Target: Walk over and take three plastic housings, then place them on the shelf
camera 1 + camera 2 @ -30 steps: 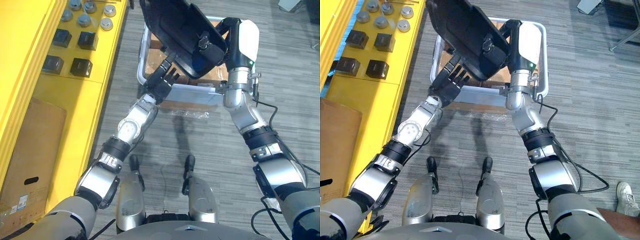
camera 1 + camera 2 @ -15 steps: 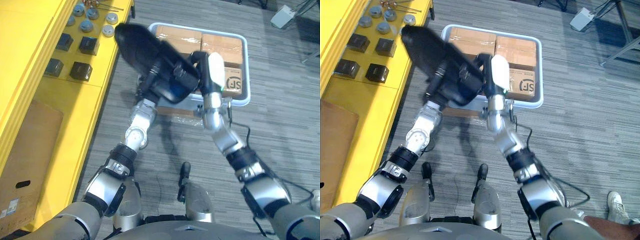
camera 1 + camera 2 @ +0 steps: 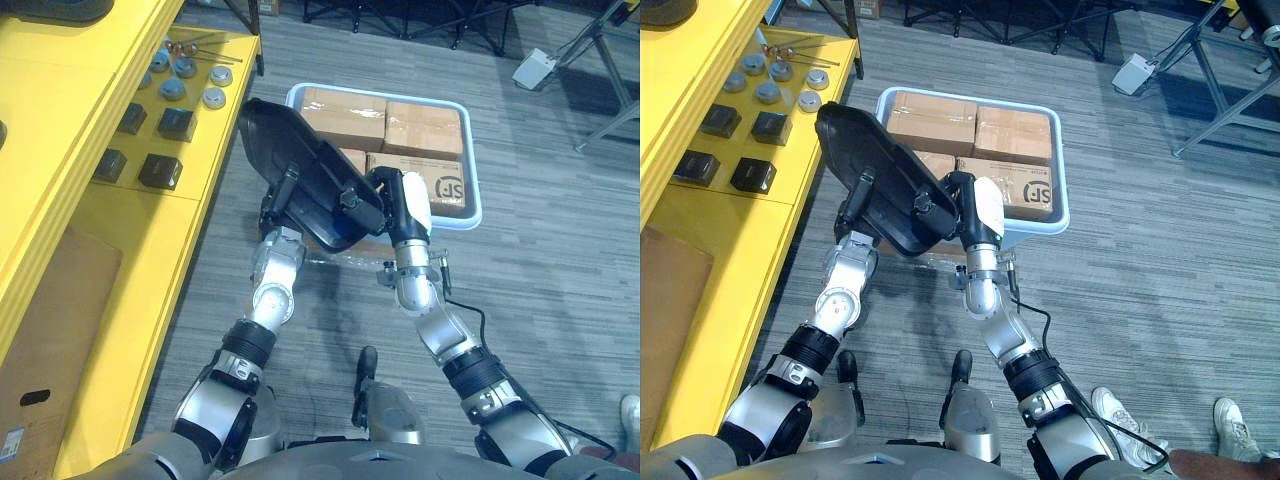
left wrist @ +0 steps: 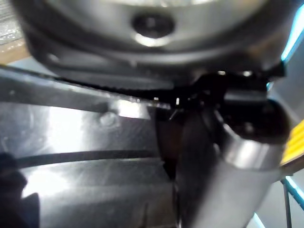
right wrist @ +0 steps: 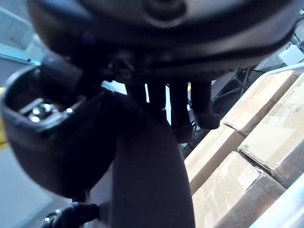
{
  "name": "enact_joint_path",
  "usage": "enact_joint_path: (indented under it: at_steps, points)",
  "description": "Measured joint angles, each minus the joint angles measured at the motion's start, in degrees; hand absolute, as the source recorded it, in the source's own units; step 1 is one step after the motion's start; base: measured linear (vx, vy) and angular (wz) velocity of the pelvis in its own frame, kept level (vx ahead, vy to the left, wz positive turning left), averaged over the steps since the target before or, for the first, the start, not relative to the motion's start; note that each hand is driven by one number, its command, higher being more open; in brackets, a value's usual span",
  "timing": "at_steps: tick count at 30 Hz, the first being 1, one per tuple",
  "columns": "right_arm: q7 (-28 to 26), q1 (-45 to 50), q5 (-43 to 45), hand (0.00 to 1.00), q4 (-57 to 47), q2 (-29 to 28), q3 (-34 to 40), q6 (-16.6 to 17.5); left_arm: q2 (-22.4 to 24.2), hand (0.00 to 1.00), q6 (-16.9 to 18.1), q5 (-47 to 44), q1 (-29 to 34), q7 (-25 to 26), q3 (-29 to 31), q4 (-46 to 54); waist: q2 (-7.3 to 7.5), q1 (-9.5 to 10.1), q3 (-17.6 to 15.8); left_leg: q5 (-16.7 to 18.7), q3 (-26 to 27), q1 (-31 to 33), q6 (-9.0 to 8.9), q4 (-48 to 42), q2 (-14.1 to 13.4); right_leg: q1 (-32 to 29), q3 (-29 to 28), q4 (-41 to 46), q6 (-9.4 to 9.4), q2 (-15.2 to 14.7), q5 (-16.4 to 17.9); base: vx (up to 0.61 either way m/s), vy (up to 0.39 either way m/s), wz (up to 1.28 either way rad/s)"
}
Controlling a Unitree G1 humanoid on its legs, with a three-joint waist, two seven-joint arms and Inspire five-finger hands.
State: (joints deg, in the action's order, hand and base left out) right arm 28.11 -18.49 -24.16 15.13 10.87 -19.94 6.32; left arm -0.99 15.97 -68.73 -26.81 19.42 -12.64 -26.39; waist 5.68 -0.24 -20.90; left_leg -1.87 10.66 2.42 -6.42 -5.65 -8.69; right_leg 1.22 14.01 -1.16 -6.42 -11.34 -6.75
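A large black plastic housing [image 3: 300, 175] hangs tilted above the floor, between my two hands and in front of a white crate [image 3: 475, 205]. My left hand [image 3: 272, 212] is under its left side, with a finger [image 3: 862, 182] hooked over the edge. My right hand [image 3: 400, 205], with its white back cover, grips the housing's right end. In the right wrist view its fingers [image 5: 178, 109] curl round the dark rim [image 5: 142, 156]. The left wrist view shows the housing's glossy surface [image 4: 85, 142] very close.
The white crate holds several cardboard boxes [image 3: 345, 105]. A yellow shelf [image 3: 110, 270] runs along the left with small black boxes [image 3: 160, 172] and grey round parts [image 3: 185, 85]. A dark object [image 3: 660, 12] lies on its upper level. A person's shoes [image 3: 1120, 410] stand at the lower right.
The camera has tilted up, so the crate sits lower in view. The housing has come back toward me from over the crate. My left hand's fingers went from straight to hooked on its edge.
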Motion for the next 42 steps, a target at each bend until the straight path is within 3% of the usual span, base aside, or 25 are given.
enact_joint_path:
  at_steps: [3, 4, 8, 12, 15, 19, 21, 28, 30, 34, 39, 42]
  points:
    - [0.0, 0.53, -0.01, 0.0, 0.0, -0.01, -0.61, -0.01, 0.24, 0.0, 0.0, 0.4, 0.98, -0.44, 0.4, -0.02, 0.0, 0.15, 0.33, 0.02, 0.0, -0.52, -0.03, 0.15, 0.0, 0.47, 0.02, -0.04, 0.0, 0.0, 0.01, 0.0, 0.0, 0.0]
    - [0.0, 1.09, -0.02, 1.0, 0.0, -0.1, -1.06, -0.02, 0.31, 0.0, 0.01, 1.41, 1.9, -1.1, 0.74, -0.01, 0.03, 0.15, 0.64, 0.06, 0.01, -1.19, -0.07, 0.65, 0.03, 1.01, 0.08, -0.17, -0.07, 0.0, 0.12, 0.0, 0.0, 0.0]
    - [0.02, 2.86, 0.01, 1.0, -0.06, -1.17, -1.95, 0.23, 0.44, 0.0, 0.0, 1.91, 3.83, -1.95, 1.76, -0.01, 0.16, 0.2, 2.59, -0.01, 0.06, -1.68, -0.01, 1.62, 0.03, 1.03, 0.16, -0.2, -0.11, 0.08, 0.6, 0.0, 0.0, 0.0]
    - [0.55, 7.14, 0.41, 1.0, -2.35, -1.29, -2.59, 2.76, 0.92, 0.0, 0.15, 4.12, 4.35, -0.7, 7.12, 0.01, 0.55, 0.02, 3.87, -0.48, 0.12, -3.02, -0.19, 3.21, 0.06, 1.67, 0.4, -0.26, -0.14, 0.17, 1.07, 0.01, -0.002, 0.01]
    - [-0.02, 9.12, 8.22, 1.0, -2.71, -1.67, -1.85, 4.48, 0.5, 0.0, 0.79, 10.79, 5.97, 0.53, 9.12, 1.71, 0.77, 0.04, 5.59, -0.68, -0.17, -3.24, -0.39, 3.94, 0.15, 2.19, 0.97, -0.89, -0.12, 0.21, 1.09, 0.05, -0.006, 0.07]
    - [-10.06, 11.99, 31.88, 1.0, -6.23, -2.33, 0.26, 7.72, 0.13, 0.0, 1.37, 23.98, 10.14, 2.41, 9.23, 8.46, 0.67, 0.1, 7.17, -0.83, -0.9, -4.07, -0.49, 4.84, 0.35, 3.45, 2.49, -1.47, -0.1, 0.2, 1.1, 0.04, -0.004, 0.11]
    - [-16.71, 15.36, 43.14, 1.0, -9.25, -2.44, 1.98, 11.84, 0.2, 0.0, 1.62, 36.56, 14.62, 4.16, 9.21, 13.81, -0.15, 0.1, 9.36, -0.93, -0.87, -5.14, -0.44, 5.99, 0.65, 4.02, 3.37, -1.45, -0.07, 0.05, 1.12, 0.05, 0.006, 0.03]
    - [-27.02, 20.34, 49.66, 1.0, -16.57, -2.62, 7.5, 15.48, -1.38, 0.0, 1.22, 61.8, 21.28, 8.64, 9.22, 20.55, -2.38, -0.32, 11.9, -1.05, 0.2, -6.32, -0.28, 7.29, 1.19, 3.83, 3.84, -1.34, 0.08, -0.46, 1.6, -0.02, 0.007, -0.07]
    - [-28.78, 22.38, 50.26, 1.0, -17.28, -2.17, 8.33, 15.39, -2.05, 0.0, 1.14, 66.66, 23.21, 10.15, 9.56, 22.34, -3.02, -0.74, 12.32, -1.14, 0.46, -6.94, -0.37, 8.31, 1.19, 3.77, 3.83, -1.12, 0.1, -0.45, 1.93, -0.03, -0.002, -0.04]
    - [-32.56, 27.72, 52.14, 1.0, -18.53, -1.36, 11.52, 10.91, -4.82, 0.0, 1.13, 73.8, 27.66, 9.67, 11.9, 28.73, -3.59, -1.52, 13.2, -1.93, 1.02, -6.95, -0.36, 9.14, 1.07, 2.84, 3.34, -1.08, 0.26, -0.29, 2.12, -0.01, 0.0, -0.08]
    - [-28.78, 31.91, 52.38, 1.0, -18.53, -1.55, 14.19, 4.0, -5.95, 0.0, 1.23, 70.74, 34.39, 4.78, 12.73, 40.33, -3.69, -1.55, 13.78, -1.83, 1.24, -6.96, -0.41, 9.03, 1.11, 2.7, 2.97, -1.2, -0.02, -0.31, 1.94, 0.01, 0.001, -0.04]
    - [-26.85, 32.77, 51.37, 1.0, -18.53, -1.6, 14.25, 2.2, -5.53, 0.0, 1.25, 66.03, 37.54, 3.42, 14.05, 42.63, -4.22, -1.44, 14.23, -1.67, 1.05, -6.95, -0.4, 8.88, 1.15, 3.01, 3.1, -1.47, -0.09, -0.31, 1.89, 0.0, 0.001, 0.01]
